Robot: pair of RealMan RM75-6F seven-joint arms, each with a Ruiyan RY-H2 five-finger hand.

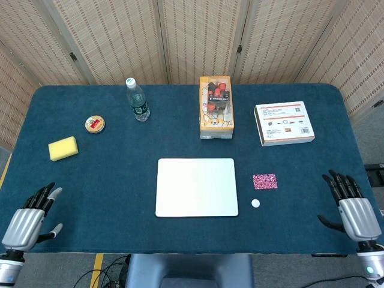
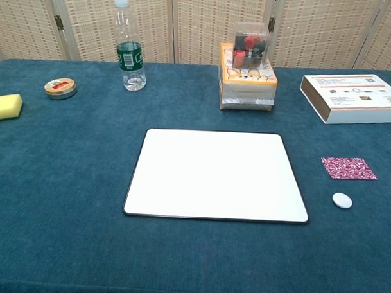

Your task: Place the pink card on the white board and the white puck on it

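- The pink card is seen right of centre, flat on the cloth beside the white board; the white puck lies just below it.
- The card is judged thin and light; an edge should be pinched.
- The puck looks small, smooth and slippery.
- The right hand and left hand are empty, fingers spread, at the lower corners.

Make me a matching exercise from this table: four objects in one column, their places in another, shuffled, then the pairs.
Things:
1. pink card
2. white puck
3. yellow sponge
4. water bottle

Places:
A. far side, left of the orange box
B. table's left edge
C. just right of the white board
D. nearer the front than the card

Pairs: 1-C, 2-D, 3-B, 4-A
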